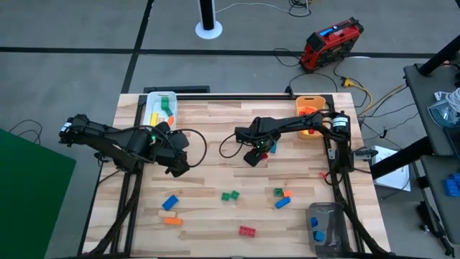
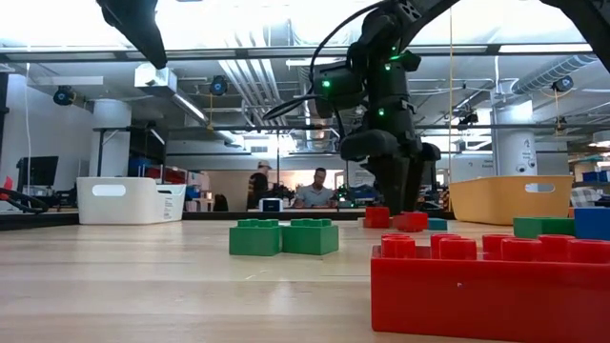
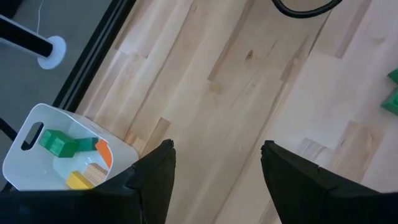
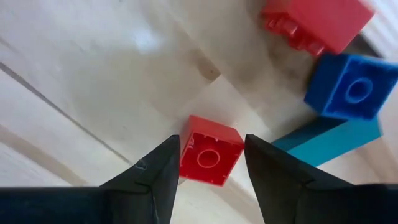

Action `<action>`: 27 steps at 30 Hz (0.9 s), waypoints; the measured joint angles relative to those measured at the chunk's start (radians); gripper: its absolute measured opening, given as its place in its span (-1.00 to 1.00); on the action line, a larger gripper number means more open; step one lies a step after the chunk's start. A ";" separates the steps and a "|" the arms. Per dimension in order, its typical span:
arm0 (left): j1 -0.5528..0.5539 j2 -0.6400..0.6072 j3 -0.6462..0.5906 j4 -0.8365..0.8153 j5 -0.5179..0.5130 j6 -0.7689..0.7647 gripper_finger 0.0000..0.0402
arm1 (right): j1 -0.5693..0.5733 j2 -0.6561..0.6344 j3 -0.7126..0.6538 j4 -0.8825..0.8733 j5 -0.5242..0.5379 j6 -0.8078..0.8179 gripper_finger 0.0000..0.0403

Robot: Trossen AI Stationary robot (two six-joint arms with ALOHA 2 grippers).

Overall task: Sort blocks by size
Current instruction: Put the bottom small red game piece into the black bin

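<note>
My right gripper (image 1: pixel 253 157) is down at the table's middle, open, pointing down, its fingers on either side of a small red four-stud block (image 4: pixel 210 152) that lies on the wood. Close by lie a larger red block (image 4: pixel 317 22), a blue block (image 4: pixel 348 84) and a long teal block (image 4: pixel 329 140). My left gripper (image 1: pixel 180 162) hangs open over bare wood left of centre, with nothing between its fingers (image 3: pixel 155 180). More blocks lie toward the near edge: blue (image 1: pixel 170 203), orange (image 1: pixel 172 220), green (image 1: pixel 230 195), red (image 1: pixel 247 231). My right gripper comes at the small red block from above, a finger (image 4: pixel 158 174) close beside each of two opposite sides (image 4: pixel 186 149). The block sits flat on the table, hollow underside up. I cannot tell whether the fingers touch it.
A white bin (image 1: pixel 153 101) with green, orange and yellow blocks stands at the far left. An orange-yellow bin (image 1: pixel 310 101) is at the far right, and a grey bin (image 1: pixel 327 216) with blue blocks is at the near right. A green, orange and blue cluster (image 1: pixel 282 196) lies right of centre.
</note>
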 joint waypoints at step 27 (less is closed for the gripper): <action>0.000 0.000 0.000 0.006 0.000 0.007 0.06 | 0.018 0.024 -0.056 0.108 -0.056 0.207 0.11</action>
